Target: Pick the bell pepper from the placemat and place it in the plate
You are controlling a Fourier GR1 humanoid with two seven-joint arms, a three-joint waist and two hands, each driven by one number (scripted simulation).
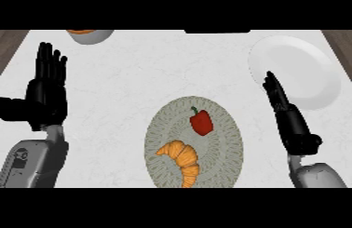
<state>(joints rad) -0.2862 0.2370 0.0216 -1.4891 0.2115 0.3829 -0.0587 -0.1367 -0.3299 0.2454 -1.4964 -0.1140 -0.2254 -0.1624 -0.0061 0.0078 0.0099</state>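
Nothing is being held yet: the red bell pepper (200, 122) is lying on the round grey woven placemat (227, 129), beside an orange croissant (182, 160). The white round plate (306, 69) is waiting, both black hands, left (47, 90) and right (283, 106), being kept straight-fingered and empty.

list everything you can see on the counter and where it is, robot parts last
counter: one, white marbled, fills the view
placemat: one, grey-green oval, lower centre
bell pepper: one, red with green stem, on the placemat's upper part
croissant: one, orange-brown, on the placemat below the pepper
plate: one, white, upper right, nothing on it
bowl: one, grey with something orange inside, cut off at the top edge, left of centre
dark object: one, black, top edge, mostly out of view
left hand: one, black, far left, fingers straight and up
right hand: one, black, right, open, overlapping the plate's lower left rim
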